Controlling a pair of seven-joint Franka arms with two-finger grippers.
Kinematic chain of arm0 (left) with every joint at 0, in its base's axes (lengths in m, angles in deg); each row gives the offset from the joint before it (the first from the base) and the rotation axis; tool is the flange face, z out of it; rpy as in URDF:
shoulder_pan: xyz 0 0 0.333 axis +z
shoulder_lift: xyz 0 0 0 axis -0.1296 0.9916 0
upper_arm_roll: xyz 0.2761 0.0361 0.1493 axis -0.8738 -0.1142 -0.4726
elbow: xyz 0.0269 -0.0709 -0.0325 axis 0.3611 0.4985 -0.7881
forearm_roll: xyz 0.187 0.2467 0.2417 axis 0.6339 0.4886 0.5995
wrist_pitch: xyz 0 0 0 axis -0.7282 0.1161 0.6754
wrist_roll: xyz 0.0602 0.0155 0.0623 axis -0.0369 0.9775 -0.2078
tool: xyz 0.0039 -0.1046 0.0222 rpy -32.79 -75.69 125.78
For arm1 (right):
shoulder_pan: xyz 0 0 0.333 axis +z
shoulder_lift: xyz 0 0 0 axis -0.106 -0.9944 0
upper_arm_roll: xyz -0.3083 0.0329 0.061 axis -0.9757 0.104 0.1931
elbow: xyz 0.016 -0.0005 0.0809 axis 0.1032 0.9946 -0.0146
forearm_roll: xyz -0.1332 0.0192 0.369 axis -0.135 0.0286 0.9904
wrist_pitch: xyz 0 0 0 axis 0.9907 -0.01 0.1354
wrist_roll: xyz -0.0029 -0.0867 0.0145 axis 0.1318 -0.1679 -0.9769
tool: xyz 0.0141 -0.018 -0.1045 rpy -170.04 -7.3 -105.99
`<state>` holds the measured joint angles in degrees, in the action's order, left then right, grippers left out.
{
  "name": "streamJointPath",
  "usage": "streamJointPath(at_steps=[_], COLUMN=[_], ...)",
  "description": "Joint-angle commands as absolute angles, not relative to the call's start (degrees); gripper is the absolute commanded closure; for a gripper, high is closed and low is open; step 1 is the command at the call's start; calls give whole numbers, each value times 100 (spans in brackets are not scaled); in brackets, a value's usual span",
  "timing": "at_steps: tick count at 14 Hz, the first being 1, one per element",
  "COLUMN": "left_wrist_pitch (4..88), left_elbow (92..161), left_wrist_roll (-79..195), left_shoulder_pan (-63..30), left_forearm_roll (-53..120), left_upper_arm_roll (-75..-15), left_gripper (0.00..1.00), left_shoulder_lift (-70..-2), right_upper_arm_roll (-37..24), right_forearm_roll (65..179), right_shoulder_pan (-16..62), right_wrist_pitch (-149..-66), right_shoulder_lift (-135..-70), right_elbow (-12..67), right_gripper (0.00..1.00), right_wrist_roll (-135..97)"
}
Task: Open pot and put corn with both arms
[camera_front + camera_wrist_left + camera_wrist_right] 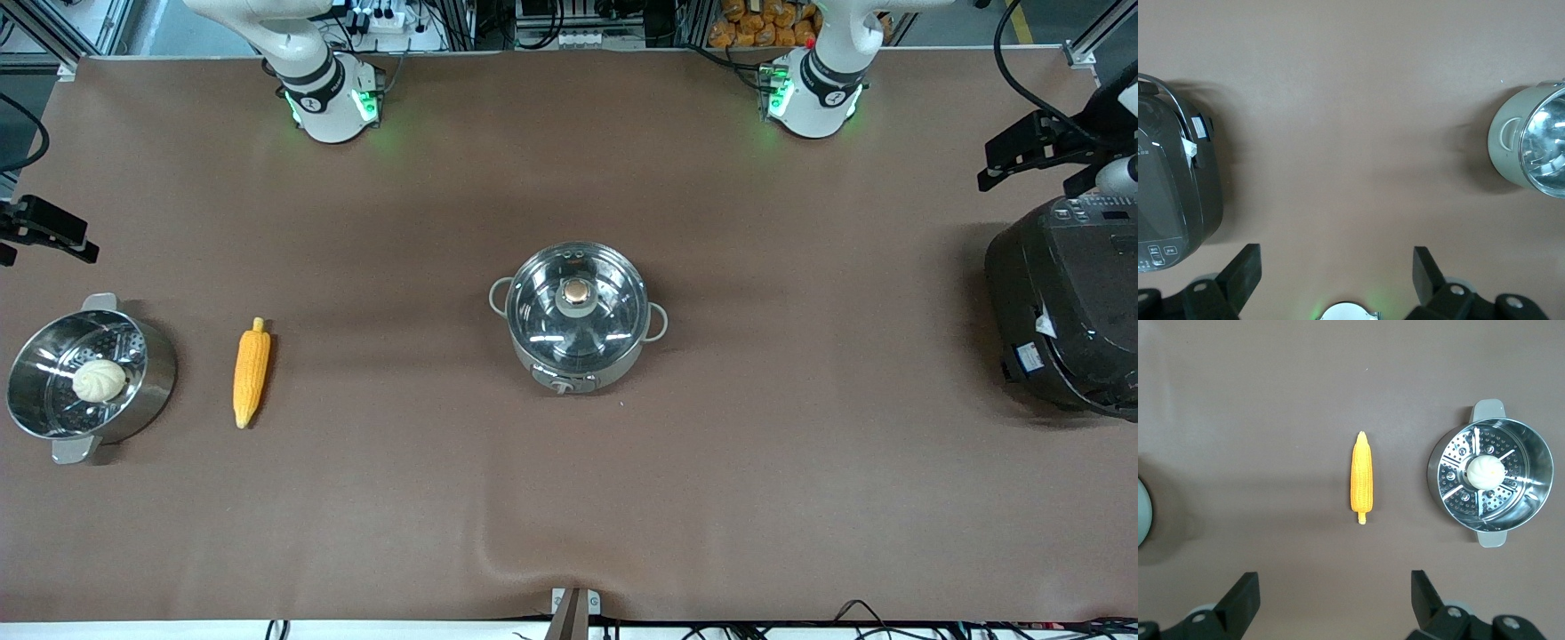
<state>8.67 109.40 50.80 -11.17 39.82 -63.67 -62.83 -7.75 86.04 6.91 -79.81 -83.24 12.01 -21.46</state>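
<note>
The steel pot stands mid-table with its glass lid on and a tan knob on top. It also shows in the left wrist view and at the edge of the right wrist view. The yellow corn lies on the table toward the right arm's end, and also shows in the right wrist view. My left gripper is open and empty, high above bare table between pot and rice cooker. My right gripper is open and empty, high above the table near the corn.
A steel steamer pot with a white bun in it stands beside the corn at the right arm's end; both show in the right wrist view. A big black rice cooker stands at the left arm's end.
</note>
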Motion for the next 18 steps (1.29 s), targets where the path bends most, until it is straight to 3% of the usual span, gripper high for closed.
streamJointPath(at_steps=[1,10,14,18], left_wrist_pitch=[835,826,826,940], left_elbow=[10962,10751,10821,10812], left_wrist_roll=[4943,5048,6013,6146], left_shoulder_pan=[-1009,-1123,-1421,-1457], left_forearm_roll=[3924,4109,4056,4029], left_upper_arm_roll=[-6324,-6315,-5913,-5464], left_gripper=[0,0,0,0], left_shoulder_lift=[-6346,-5995,-5680,-5442], right_upper_arm_roll=[-701,-701,-692,-683], right_forearm_roll=[8535,8544,8544,8561], right_shoulder_pan=[653,661,705,714], right_wrist_pitch=[-8039,-7986,-8047,-8976], right_shoulder_lift=[-8124,-8133,-8203,-8203], right_elbow=[1375,1357,1445,2163], right_gripper=[0,0,0,0], right_wrist_roll=[-2150,-1904,-1904,-1930])
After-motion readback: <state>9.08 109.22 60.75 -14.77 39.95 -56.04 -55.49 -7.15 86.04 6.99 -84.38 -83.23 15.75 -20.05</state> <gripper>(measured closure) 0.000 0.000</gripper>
